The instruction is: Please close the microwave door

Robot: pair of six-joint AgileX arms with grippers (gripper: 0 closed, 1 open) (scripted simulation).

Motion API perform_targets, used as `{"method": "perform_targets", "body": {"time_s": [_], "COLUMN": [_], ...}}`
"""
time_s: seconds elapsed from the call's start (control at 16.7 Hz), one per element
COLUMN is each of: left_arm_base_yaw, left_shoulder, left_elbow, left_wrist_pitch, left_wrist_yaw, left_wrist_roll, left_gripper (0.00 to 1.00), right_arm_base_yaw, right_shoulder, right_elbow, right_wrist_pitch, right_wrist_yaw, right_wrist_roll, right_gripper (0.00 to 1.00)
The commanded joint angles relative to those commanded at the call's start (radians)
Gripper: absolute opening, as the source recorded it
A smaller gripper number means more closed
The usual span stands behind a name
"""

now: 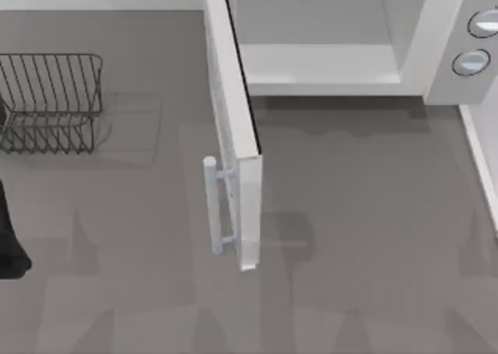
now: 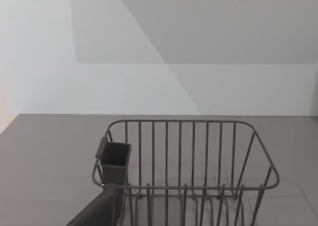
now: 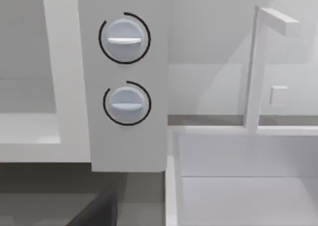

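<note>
At the back of the counter (image 1: 350, 237) stands the microwave (image 1: 436, 50), cavity exposed; the microwave door (image 1: 233, 120) swings fully out toward the front, roughly square to the cabinet, its bar handle (image 1: 212, 206) on the left face; 2 knobs (image 3: 124, 37) sit on the side panel. Left of the door lies a wire rack (image 1: 50, 101), well apart from it.

Risk, in my judgement: a push applied near the hinge would stall or skid off the panel; a sweep from the left could catch the handle or clip the rack; a hard shove may rebound the door.

I see a dark part of my left arm (image 1: 9, 237) at the left edge; both sets of fingers: I cannot tell their spread, and nothing is seen held.
</note>
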Motion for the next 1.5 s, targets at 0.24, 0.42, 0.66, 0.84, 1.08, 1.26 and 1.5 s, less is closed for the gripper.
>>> {"method": "perform_targets", "body": {"time_s": [0.24,0.42,0.66,0.84,1.08,1.26,1.5], "left_arm_base_yaw": [-0.006,-0.029,-0.083,-0.133,-0.206,-0.258,-0.320], "left_shoulder": [0.024,0.118,0.340,0.560,0.891,1.144,1.453], "left_elbow": [0.028,0.139,0.392,0.636,1.001,1.282,1.627], "left_wrist_pitch": [-0.021,-0.103,-0.289,-0.469,-0.737,-0.943,-1.194], "left_wrist_yaw": [0.006,0.029,0.083,0.136,0.216,0.278,0.354], "left_wrist_roll": [0.014,0.068,0.190,0.307,0.481,0.612,0.771], "left_gripper": [1.00,1.00,1.00,1.00,1.00,1.00,1.00], "right_arm_base_yaw": [0.000,0.000,0.000,0.000,0.000,0.000,0.000], "right_shoulder": [0.000,0.000,0.000,0.000,0.000,0.000,0.000], "right_elbow": [0.000,0.000,0.000,0.000,0.000,0.000,0.000], "right_wrist_pitch": [0.000,0.000,0.000,0.000,0.000,0.000,0.000], "right_wrist_yaw": [0.000,0.000,0.000,0.000,0.000,0.000,0.000], "right_wrist_roll": [0.000,0.000,0.000,0.000,0.000,0.000,0.000], "right_gripper": [1.00,1.00,1.00,1.00,1.00,1.00,1.00]}}
